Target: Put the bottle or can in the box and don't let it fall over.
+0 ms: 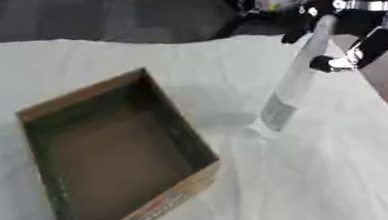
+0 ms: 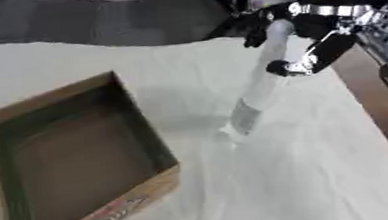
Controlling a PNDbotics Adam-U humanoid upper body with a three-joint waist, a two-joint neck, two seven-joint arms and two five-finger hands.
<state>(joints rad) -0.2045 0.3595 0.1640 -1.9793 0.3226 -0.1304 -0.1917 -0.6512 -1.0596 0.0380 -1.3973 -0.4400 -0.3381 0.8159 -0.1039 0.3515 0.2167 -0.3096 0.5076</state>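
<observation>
A table draped in a pale, wrinkled cloth [image 1: 326, 170] fills most of the scene. On its left side sits an open, rectangular brown cardboard box [image 1: 113, 154] with dark inner walls and a bare brown floor; a red mark shows on its outer front wall.

To the right of the box, well apart from it, is a tall, slim, clear plastic bottle [image 1: 296, 83] with a pale label near its base. The bottle leans, its top tilted up and to the right, its bottom end at or just above the cloth; whether it touches cannot be made out.

The robot's black and silver right hand [image 2: 314, 36] comes in from the upper right corner and holds the bottle near its upper part, with dark fingers [image 2: 257, 33] curled round it on one side and the thumb against the other side lower down.

The left hand does not appear in either view.
</observation>
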